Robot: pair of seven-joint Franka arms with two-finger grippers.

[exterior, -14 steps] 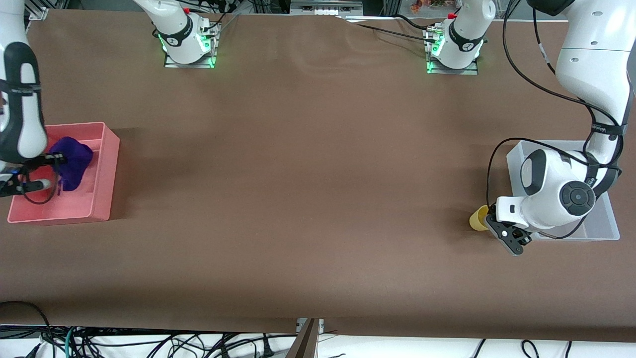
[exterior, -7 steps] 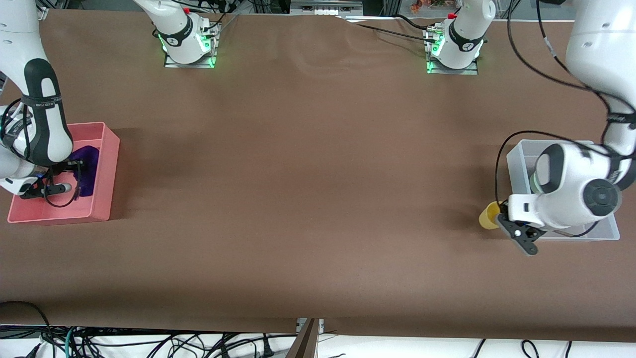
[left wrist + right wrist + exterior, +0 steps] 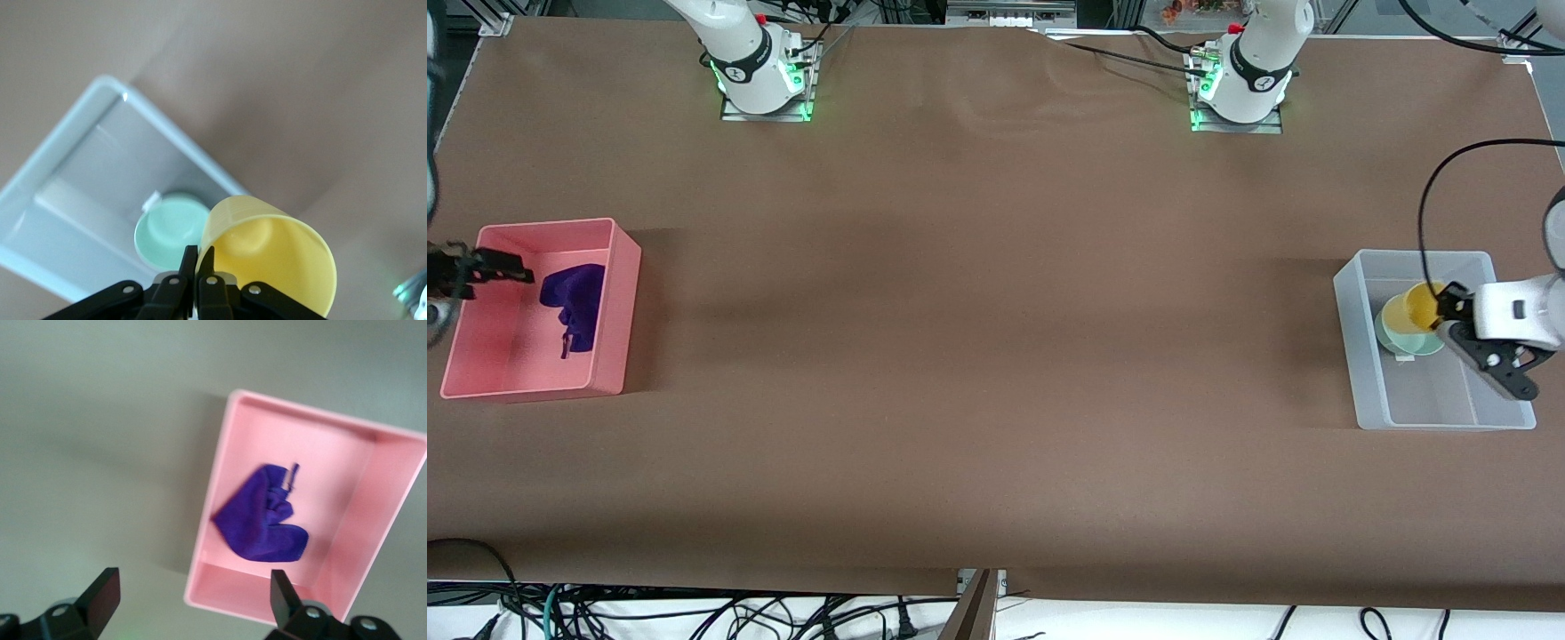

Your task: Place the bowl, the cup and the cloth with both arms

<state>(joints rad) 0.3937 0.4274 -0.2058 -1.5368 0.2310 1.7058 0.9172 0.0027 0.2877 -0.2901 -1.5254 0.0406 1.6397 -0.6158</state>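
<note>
Over bowl (image 3: 1398, 336), cup (image 3: 1420, 305)

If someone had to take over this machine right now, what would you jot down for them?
Left gripper: shut on the cup, held over the bowl in the clear bin.
Right gripper: open, holding nothing, above the pink bin.
Cloth: lying in the pink bin, released.
Done: cloth and bowl are placed.
Left: let the cup go into the clear bin.
</note>
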